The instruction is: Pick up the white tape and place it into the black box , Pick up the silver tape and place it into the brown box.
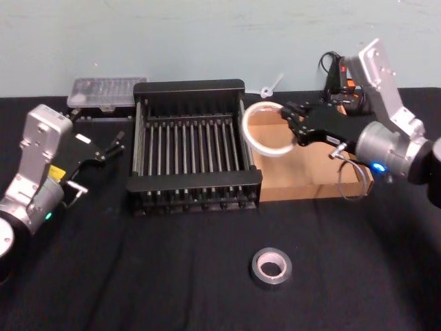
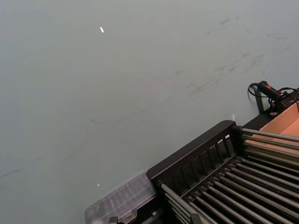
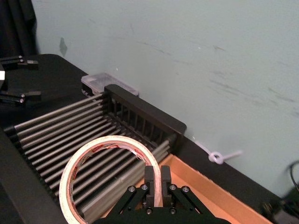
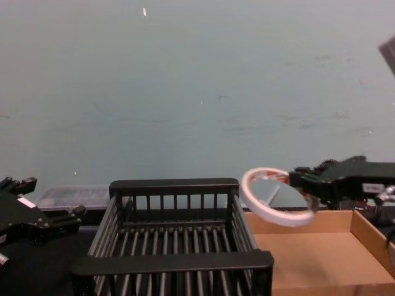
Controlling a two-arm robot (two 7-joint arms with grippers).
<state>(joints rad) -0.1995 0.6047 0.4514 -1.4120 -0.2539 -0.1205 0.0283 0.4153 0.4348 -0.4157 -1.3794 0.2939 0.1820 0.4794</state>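
The white tape (image 1: 265,129) has a white outer band and a reddish-brown inner core. The black box (image 1: 193,147) is black throughout, its floor a pattern of parallel dark-grey bars. At its 3 o'clock, the brown box (image 1: 313,181) is plain tan cardboard. At 5 o'clock, the silver tape (image 1: 271,267) is dark silver-grey with a pale core. The tablecloth (image 1: 172,276) is black; the wall (image 1: 172,41) is pale blue-green.

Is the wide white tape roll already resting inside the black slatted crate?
No. The right gripper holds the white tape roll in the air beside the black slatted crate.
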